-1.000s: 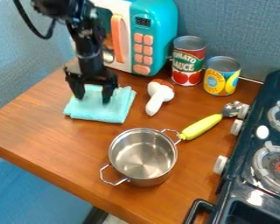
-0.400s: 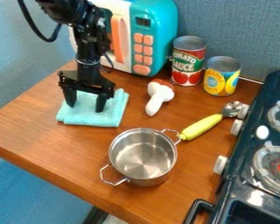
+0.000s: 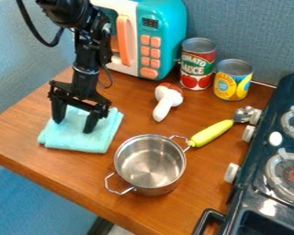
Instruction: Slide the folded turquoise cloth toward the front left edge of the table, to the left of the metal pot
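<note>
Your gripper is spread, fingers apart, on the cloth below; positioning seems in hand, next needing even pressure.

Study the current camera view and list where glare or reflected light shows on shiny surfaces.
Camera view: a small white glare patch on the dark stove, just below the lower burner; pale reflections inside the metal pot.

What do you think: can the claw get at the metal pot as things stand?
Probably yes. The open claw is at the turquoise cloth, with the metal pot close by and nothing standing between them. How far the arm stretches is harder to judge.
</note>
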### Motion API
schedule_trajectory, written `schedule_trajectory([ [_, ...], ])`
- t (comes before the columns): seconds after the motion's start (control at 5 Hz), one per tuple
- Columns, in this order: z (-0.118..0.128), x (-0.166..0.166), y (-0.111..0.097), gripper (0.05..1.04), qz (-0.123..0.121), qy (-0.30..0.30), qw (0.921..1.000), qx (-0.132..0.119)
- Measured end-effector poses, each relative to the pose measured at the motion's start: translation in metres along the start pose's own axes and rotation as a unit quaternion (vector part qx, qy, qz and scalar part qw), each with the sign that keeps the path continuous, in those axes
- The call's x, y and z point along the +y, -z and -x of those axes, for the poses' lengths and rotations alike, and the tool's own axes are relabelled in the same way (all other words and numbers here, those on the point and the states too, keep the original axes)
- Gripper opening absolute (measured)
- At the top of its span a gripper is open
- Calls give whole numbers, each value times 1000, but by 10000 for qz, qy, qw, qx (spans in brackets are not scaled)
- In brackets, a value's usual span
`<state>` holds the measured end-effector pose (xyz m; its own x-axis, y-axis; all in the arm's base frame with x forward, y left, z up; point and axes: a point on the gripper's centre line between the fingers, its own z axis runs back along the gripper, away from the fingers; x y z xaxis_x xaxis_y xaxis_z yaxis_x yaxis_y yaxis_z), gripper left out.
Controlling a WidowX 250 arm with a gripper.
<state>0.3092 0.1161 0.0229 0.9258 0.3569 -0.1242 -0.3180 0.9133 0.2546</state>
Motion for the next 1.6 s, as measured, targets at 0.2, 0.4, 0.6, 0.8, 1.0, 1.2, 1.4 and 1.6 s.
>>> schedule_trajectory([
  [0.2,19,7,4,1001,-24,-10,9994,357],
  [0.4,34,25,3,1000,83,-259,9985,467],
  [0.6,37,25,-2,1000,309,-261,9984,383],
  [0.8,30,34,-28,1000,871,-570,9943,-218],
  [1.0,30,38,-58,1000,1299,-236,9893,-620],
  [1.2,21,38,-91,1000,1467,348,9854,-795],
  [1.4,12,26,-111,1000,1307,903,9824,-983],
  [1.6,0,1,-108,1000,931,1517,9797,-920],
])
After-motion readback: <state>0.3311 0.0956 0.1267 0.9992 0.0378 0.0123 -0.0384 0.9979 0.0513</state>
